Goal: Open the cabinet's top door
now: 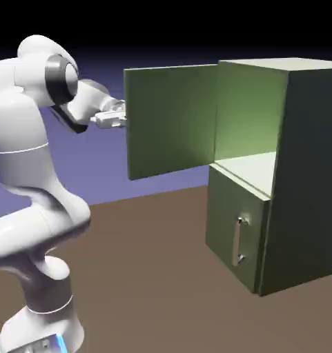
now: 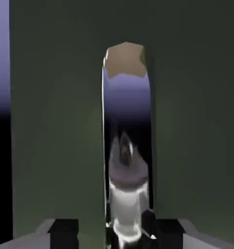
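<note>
Across the lower part of the exterior view spreads a plain brown surface point(image 1: 141, 269), with a blue-violet backdrop point(image 1: 175, 185) behind it that darkens to black at the top. At the left, the white arm point(image 1: 37, 224) rises and bends right, bringing the gripper point(image 2: 117, 233) to the outer end of the top door point(image 1: 172, 120). In the hand view, its fingertips point(image 2: 64, 233) stand a narrow way apart, straddling the door's long, shiny handle point(image 2: 127, 102). A gap shows between the handle and the finger at the picture's left; the other finger is right beside the handle, and whether it touches I cannot tell. The top door stands wide open, swung out from the upper front of the olive-green cabinet point(image 1: 310, 172) at the right, baring a compartment with a pale floor point(image 1: 255, 169). Below, the shorter door point(image 1: 227, 220) is closed, its upright silver handle point(image 1: 237, 241) facing out, well apart from the gripper.
</note>
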Robot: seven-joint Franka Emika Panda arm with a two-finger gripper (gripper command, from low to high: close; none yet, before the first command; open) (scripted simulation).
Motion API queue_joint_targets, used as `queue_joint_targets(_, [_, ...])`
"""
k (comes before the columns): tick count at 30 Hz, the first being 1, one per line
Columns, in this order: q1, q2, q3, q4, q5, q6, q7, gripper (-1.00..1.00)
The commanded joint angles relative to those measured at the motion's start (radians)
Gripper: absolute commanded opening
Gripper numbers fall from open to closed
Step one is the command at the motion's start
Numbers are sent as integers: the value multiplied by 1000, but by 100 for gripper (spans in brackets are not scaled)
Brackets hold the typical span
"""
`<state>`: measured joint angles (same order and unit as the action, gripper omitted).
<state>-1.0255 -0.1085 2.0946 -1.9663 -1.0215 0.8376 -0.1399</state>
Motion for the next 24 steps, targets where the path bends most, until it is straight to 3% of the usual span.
queue_joint_targets(1, [42,1,-48,-4,-4,4,-1,-100])
queue_joint_targets(11, [368,-39,-406,-59,6,83,-45,-100])
queue_joint_targets(21, [37,-367,-227,136,209,125,-195,-100])
queue_joint_targets(22, [37,-367,-227,136,209,125,-195,100])
queue_joint_targets(24, [11,-399,-208,174,222,119,-213,100])
